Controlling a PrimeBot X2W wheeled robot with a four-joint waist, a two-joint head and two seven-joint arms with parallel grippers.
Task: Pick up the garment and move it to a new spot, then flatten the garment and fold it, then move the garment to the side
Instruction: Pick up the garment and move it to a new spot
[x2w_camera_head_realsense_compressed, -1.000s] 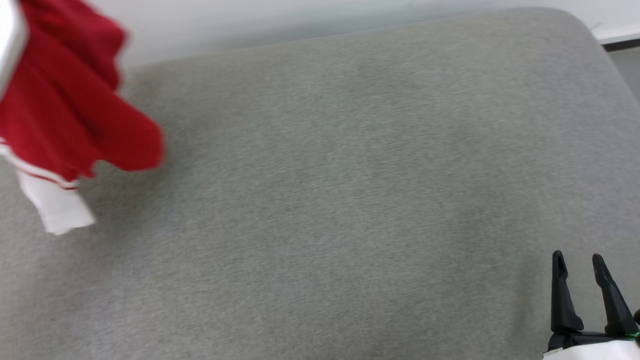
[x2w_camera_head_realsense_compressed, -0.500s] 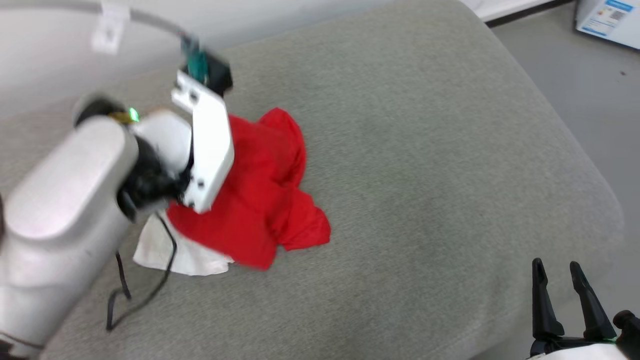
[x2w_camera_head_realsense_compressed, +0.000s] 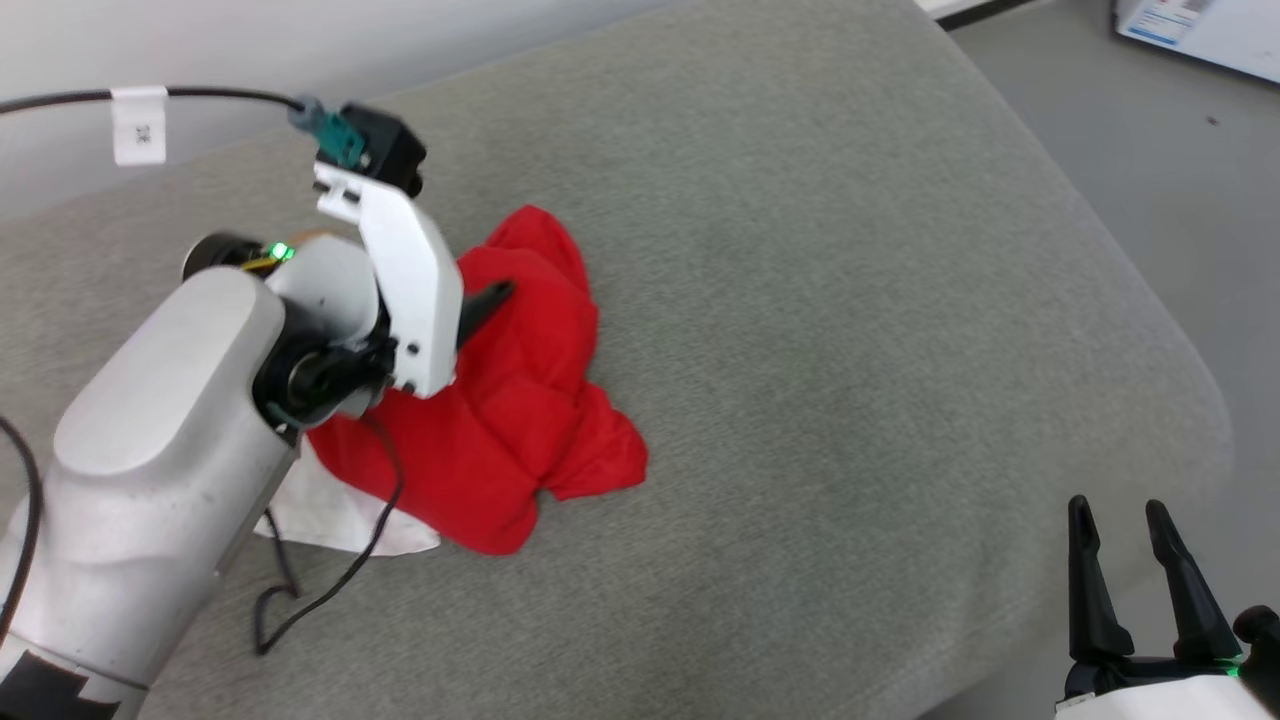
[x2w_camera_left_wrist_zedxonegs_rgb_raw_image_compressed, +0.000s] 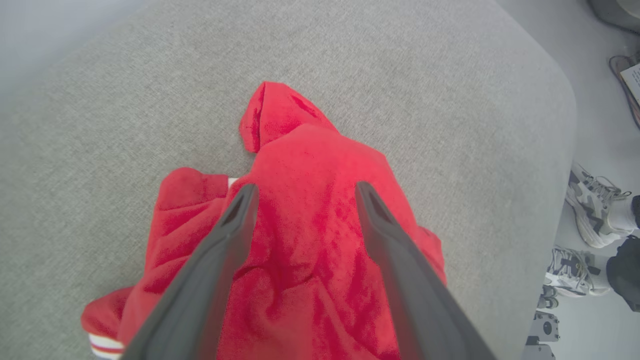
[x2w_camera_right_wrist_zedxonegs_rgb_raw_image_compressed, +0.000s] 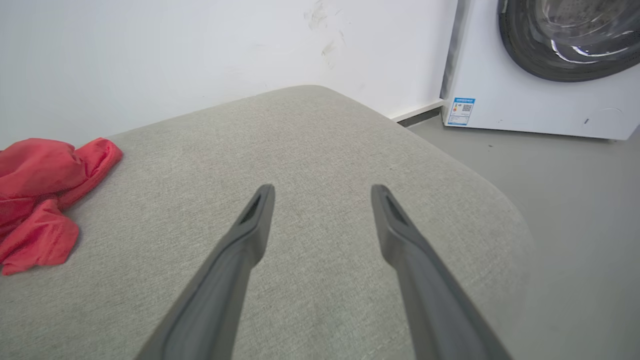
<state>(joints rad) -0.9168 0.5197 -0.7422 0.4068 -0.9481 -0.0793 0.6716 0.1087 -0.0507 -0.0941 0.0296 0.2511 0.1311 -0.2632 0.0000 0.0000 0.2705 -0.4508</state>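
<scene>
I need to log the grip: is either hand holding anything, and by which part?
Nothing is held. The left hand stands open over the shirt, the right hand open and empty.

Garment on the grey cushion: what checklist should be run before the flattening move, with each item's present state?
1. Garment lying on the cushion: ok.
2. Left end effector open, no fabric pinched between its fingers: ok.
3. Right end effector open and apart from the garment: ok.
4. Garment spread flat: not ok, it is a crumpled heap.
5. Bare cushion beside the heap to spread onto: ok.
6. Which side of the garment faces up: cannot tell, the folds hide it.
</scene>
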